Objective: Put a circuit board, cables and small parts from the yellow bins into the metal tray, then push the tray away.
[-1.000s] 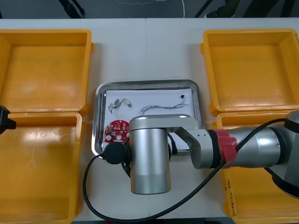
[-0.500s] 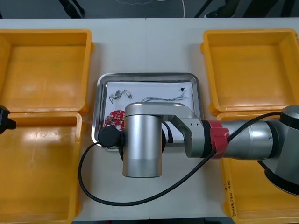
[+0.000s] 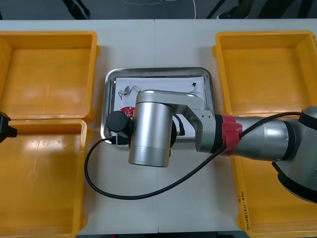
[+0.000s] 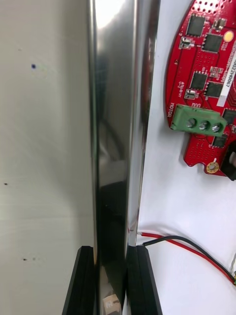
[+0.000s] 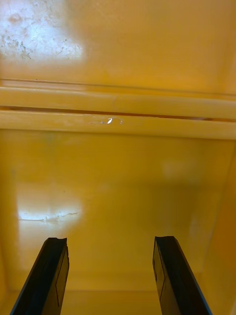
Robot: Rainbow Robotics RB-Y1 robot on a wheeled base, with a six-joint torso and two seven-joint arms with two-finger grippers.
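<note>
I log the right gripper (image 4: 111, 258) with its jaws clenched on the rim wall of the metal tray (image 4: 115, 123), one finger outside and one inside. The round red circuit board (image 4: 206, 83) lies on the tray's white floor, ahead of the inner finger. A red and black cable (image 4: 182, 243) lies just beside that finger. The left gripper (image 5: 111, 246) has its jaws released, and I see the floor of a yellow bin (image 5: 118, 187) between them.

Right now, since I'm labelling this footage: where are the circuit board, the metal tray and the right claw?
circuit board (image 4: 206, 66), right wrist view, its red face among the chips.
metal tray (image 4: 115, 123), right wrist view, its shiny rim.
right claw (image 4: 110, 251), right wrist view, midway between fingertips closed on that rim.
</note>
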